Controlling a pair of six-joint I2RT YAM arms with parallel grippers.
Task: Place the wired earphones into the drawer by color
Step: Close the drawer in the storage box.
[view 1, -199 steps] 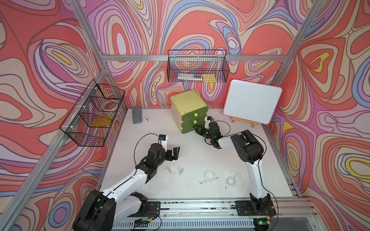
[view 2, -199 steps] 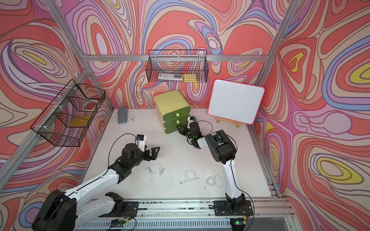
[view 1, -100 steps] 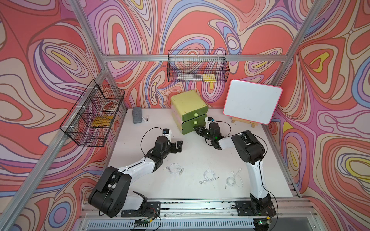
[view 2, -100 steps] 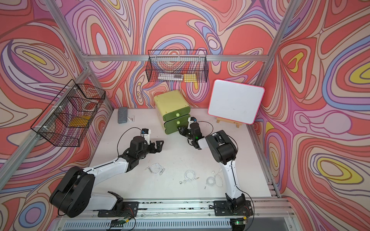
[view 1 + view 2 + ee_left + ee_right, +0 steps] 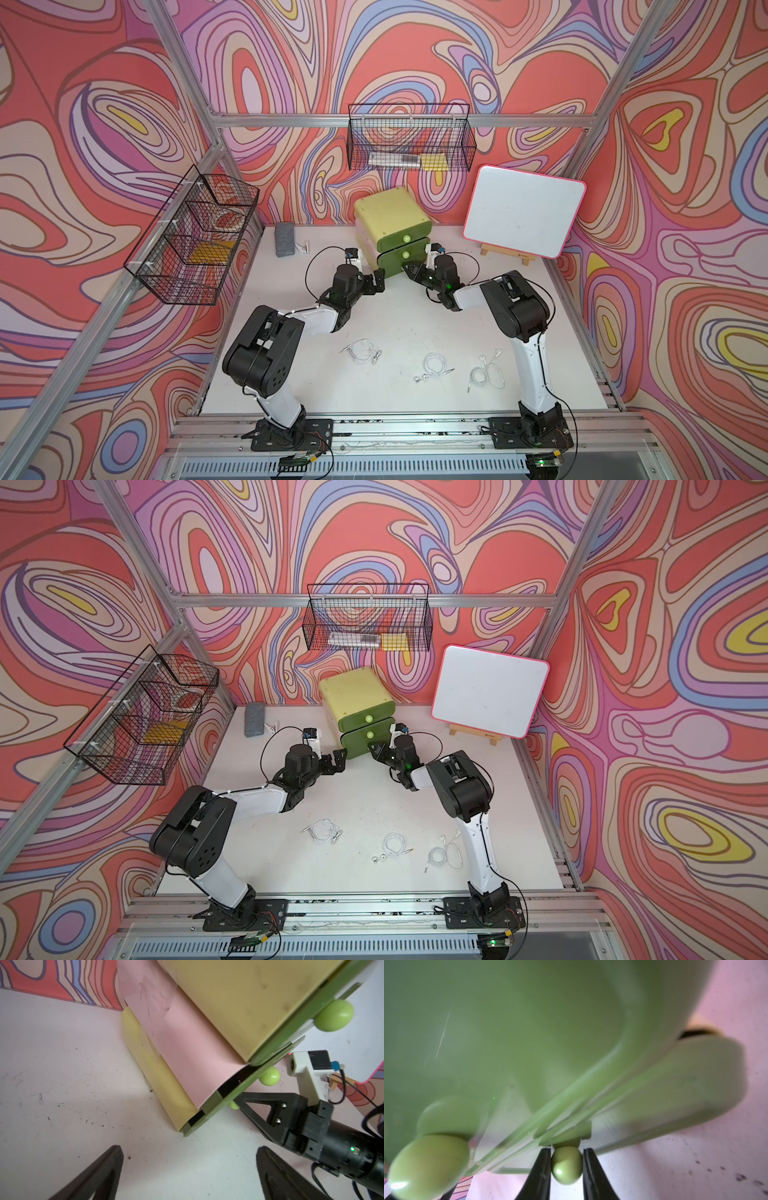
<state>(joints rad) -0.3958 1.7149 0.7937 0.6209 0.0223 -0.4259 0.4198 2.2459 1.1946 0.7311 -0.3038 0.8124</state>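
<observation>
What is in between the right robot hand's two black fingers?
A green drawer knob, pinched by the right gripper's fingers, shown in the right wrist view.

Both top views let me look steeply down from high above the near edge toward the far wall, covering the whole table (image 5: 399,316) and the drawer unit (image 5: 390,212). My left wrist camera sits low and close, facing the unit's left side, and shares the right pincer (image 5: 239,1103) with them. The right wrist camera sits almost against the bottom knob (image 5: 566,1167), and its picture is blurred.
</observation>
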